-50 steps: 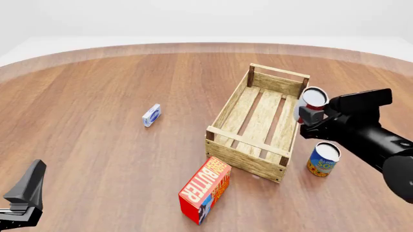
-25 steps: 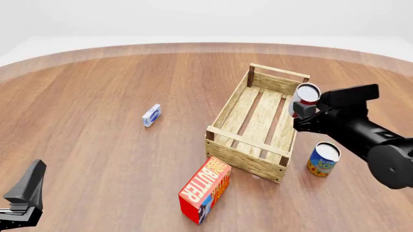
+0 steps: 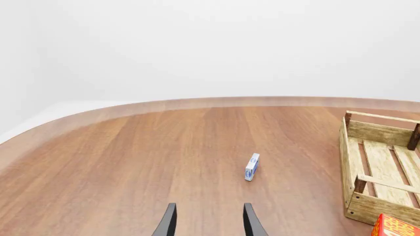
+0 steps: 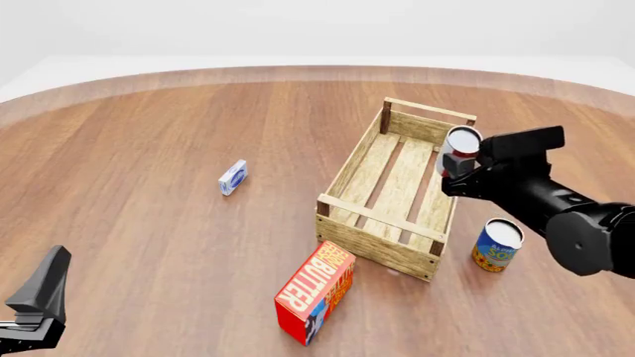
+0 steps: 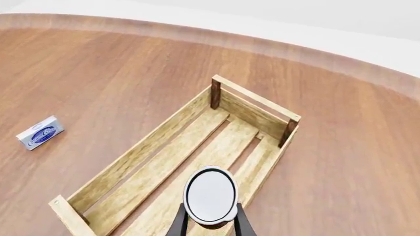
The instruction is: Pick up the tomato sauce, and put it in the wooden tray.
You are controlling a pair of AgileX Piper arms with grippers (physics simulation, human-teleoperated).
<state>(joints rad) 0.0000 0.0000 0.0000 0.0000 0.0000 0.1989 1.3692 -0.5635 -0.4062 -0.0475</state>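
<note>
My left gripper [image 4: 35,301] sits low at the near-left corner of the worktop, matte black, wedge-shaped. In the left wrist view its two thin dark fingers [image 3: 168,222] stand apart w/ bare wood between them, holding nothing.

Table [image 4: 149,134] is smooth brown wood, long grain lines, rounded far edge w/ a paler band.

Left of centre: small flat blue-and-white box [image 4: 232,177], standing on a narrow edge, well apart from everything else.

Near edge, approx mid: red butter box [image 4: 315,291], glossy cardboard, rectangular, tilted, just beside the near-left corner of the wooden tray [image 4: 359,167].

Tray is right of centre: pale slatted crate, rectangular, darker corner posts, gaps between floor slats, long axis running from near edge toward far-right.

Tomato sauce [image 4: 459,151] is up off the table, over the tray's right rail toward its far end. Small cylinder, silvery-white round lid, red label. My right gripper [image 4: 454,172] is clamped on it; right wrist view shows both dark fingers [image 5: 178,223] pressed to the can's sides, tray floor below.

Right edge side: blue-and-yellow can [image 4: 496,245], upright, white top, on the table just outside the tray's near-right corner.
</note>
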